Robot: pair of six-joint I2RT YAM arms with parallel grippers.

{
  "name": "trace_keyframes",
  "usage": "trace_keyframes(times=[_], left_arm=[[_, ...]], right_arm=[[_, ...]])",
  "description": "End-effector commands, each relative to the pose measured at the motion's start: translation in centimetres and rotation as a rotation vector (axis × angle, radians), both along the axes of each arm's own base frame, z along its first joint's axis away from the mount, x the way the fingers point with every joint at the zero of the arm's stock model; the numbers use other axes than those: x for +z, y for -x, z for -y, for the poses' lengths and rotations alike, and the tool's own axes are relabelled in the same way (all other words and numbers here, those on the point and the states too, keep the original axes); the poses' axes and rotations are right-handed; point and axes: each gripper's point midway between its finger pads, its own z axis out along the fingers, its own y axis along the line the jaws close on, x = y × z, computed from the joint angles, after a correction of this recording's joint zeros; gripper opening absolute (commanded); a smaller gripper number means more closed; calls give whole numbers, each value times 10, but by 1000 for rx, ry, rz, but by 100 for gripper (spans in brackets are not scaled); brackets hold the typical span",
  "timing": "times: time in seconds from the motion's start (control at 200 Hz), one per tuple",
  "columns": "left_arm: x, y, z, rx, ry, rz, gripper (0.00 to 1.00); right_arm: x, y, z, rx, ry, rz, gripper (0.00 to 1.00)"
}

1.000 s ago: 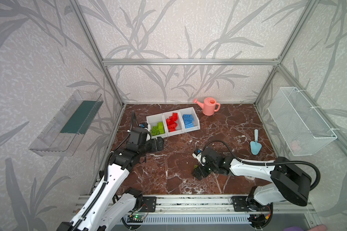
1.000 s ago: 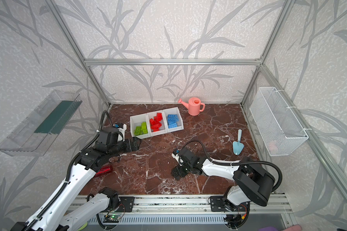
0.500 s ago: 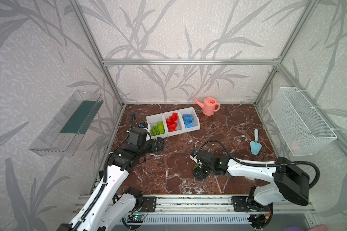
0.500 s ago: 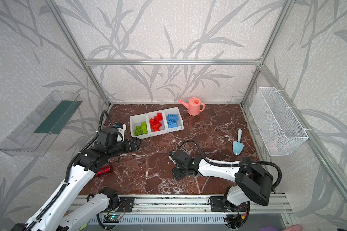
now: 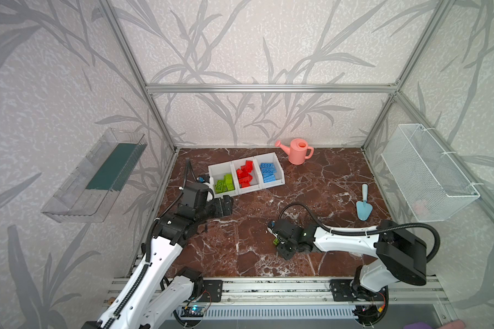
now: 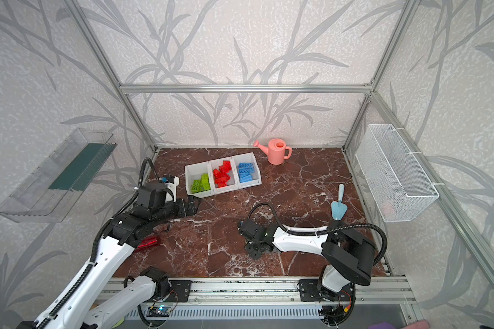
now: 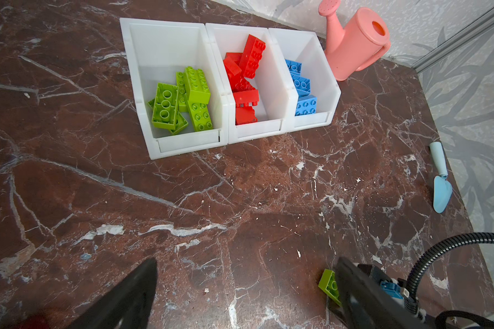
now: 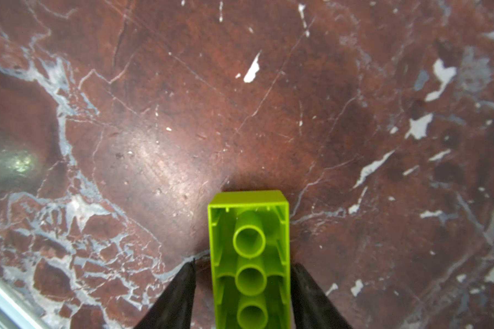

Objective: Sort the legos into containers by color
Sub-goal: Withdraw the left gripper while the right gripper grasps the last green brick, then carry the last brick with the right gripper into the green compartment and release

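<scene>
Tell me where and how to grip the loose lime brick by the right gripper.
Pinch the lime brick across its two long side walls, coming straight down from above. It lies upside down, hollow tubes up, so its flat parallel sides give the narrow span; the right gripper straddles them.

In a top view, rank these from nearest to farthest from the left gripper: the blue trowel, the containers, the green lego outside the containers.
From the left gripper:
1. containers, just behind it, rear left.
2. green lego, front centre of the table.
3. blue trowel, far right side.
</scene>
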Motion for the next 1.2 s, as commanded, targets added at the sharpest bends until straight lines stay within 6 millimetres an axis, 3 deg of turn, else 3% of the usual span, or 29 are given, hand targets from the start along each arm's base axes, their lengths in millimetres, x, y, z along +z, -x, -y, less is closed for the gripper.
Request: trace_keyframes(times=[0.0,0.07,0.25,0.395,0.595,0.74,0.76,0.87,1.195], left_arm=[[4,1,-7,20,-13,29,96],[6,2,-15,64,-29,44,96],[15,5,-33,150,-54,94,96],[21,9,-43,200,-63,127,96],[35,19,-70,324,-101,194,99],[46,25,-77,359,-81,249,99],[47,26,-78,365,-80,255,99],[52,30,-82,377,-72,282,99],[54,28,-72,326,-45,292,99]], right_arm=[[4,-4,1,-22,23,20,45],[4,-5,1,-30,20,22,36],[17,-10,-11,-36,-21,28,24],[39,-16,-31,-22,-66,34,22],[68,-35,-72,-5,-177,29,22],[95,-59,-113,22,-293,44,22],[95,-74,-112,2,-301,47,22],[116,-104,-137,11,-371,38,22],[136,-195,-201,33,-487,31,21]])
